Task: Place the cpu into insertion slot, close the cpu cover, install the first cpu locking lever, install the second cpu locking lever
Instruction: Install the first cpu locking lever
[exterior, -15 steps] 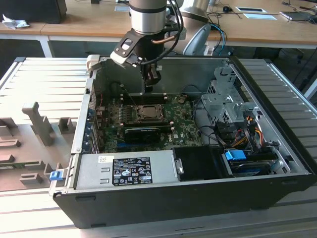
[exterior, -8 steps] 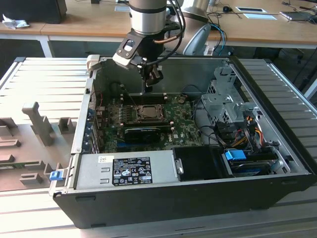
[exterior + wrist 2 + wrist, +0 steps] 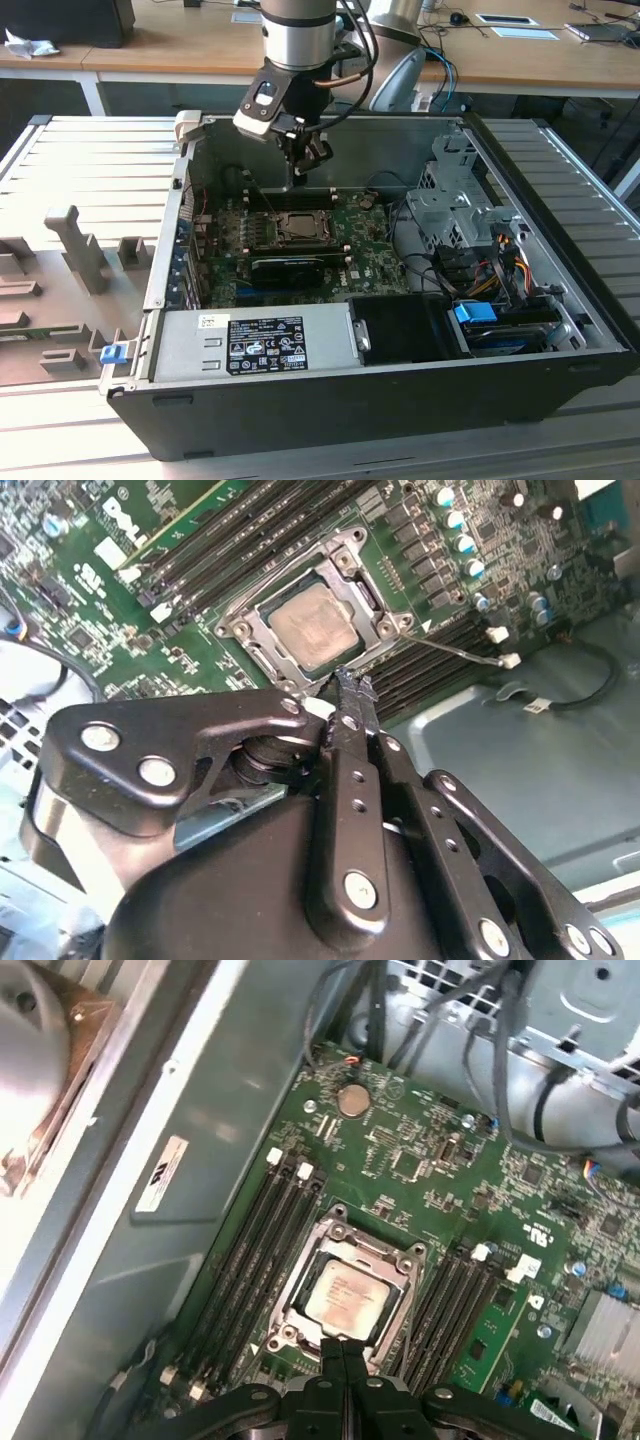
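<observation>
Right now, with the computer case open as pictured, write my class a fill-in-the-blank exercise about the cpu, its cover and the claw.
1. The cpu lies in the ___ on the motherboard.
2. The cpu cover is ___ over the cpu, not swung up.
3. The claw, near the cover's edge, has its fingers ___.
4. The motherboard is coloured ___.

Missing words: insertion slot; closed; shut; green.
</observation>
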Motion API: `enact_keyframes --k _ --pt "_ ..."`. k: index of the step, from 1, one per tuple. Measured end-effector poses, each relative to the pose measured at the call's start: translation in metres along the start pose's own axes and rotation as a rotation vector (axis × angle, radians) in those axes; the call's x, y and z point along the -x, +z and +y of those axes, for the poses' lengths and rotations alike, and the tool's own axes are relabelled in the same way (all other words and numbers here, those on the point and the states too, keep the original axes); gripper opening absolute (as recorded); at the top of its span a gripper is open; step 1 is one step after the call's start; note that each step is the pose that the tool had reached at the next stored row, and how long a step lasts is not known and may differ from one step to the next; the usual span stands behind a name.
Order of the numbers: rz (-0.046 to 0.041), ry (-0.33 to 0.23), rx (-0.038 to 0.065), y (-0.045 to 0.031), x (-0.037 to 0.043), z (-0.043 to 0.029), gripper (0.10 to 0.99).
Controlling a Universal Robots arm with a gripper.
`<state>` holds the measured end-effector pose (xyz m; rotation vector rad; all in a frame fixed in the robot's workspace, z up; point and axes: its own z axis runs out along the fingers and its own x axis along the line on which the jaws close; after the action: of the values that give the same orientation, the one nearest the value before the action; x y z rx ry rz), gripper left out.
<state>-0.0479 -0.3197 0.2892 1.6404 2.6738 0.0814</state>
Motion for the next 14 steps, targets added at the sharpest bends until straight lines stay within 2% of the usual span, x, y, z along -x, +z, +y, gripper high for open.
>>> enact_keyframes --k 6,14 --pt "0.0054 -0.116 -0.003 0.0000 0.0000 0.0000 0.106" --pt "0.0097 -0.211 -0.005 0.0000 0.0000 0.0000 0.106"
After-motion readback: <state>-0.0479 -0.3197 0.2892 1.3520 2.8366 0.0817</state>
